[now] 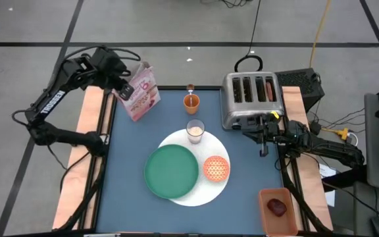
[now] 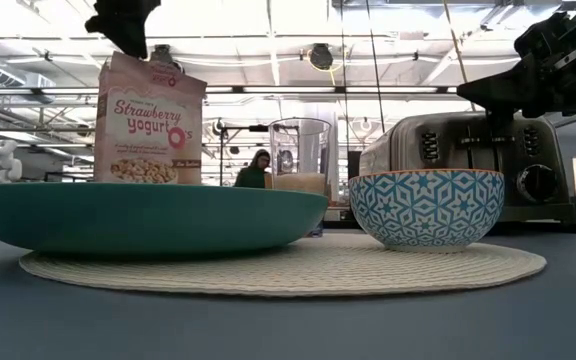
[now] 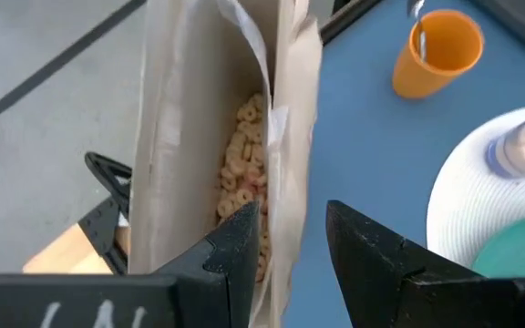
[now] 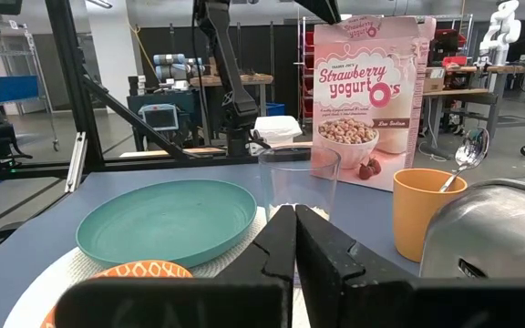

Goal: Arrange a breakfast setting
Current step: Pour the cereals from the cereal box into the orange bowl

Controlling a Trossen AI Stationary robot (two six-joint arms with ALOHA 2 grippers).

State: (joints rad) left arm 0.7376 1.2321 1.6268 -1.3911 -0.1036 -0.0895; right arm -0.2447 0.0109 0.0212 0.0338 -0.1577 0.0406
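Two arms: I have the left one working at the worktop's far-left corner and the right one parked by the toaster.
Near edge: a large white round placemat lies on the blue worktop, bearing a smaller green plate and a small orange patterned bowl.
Middle: a clear glass of milk stands on the white placemat's far rim; beyond it an orange plastic cup holds a spoon.
Right fingers: pressed together on nothing, hovering just in front of the silver four-slot toaster.
Far left: a pink strawberry-yogurt cereal bag stands upright at the worktop's corner, well apart from the plate.
Left fingers: part open, straddling one wall of the bag's open top, one finger inside over the cereal; I judge they are not clamped yet.
Risk one: pinching a single thin wall could crumple or tear it, and the bag could swing and spill cereal.
Risk two: pushing down before closing could tip the bag off the worktop's edge.
In the way: cup and glass sit between bag and bowl; a low carry could knock either.
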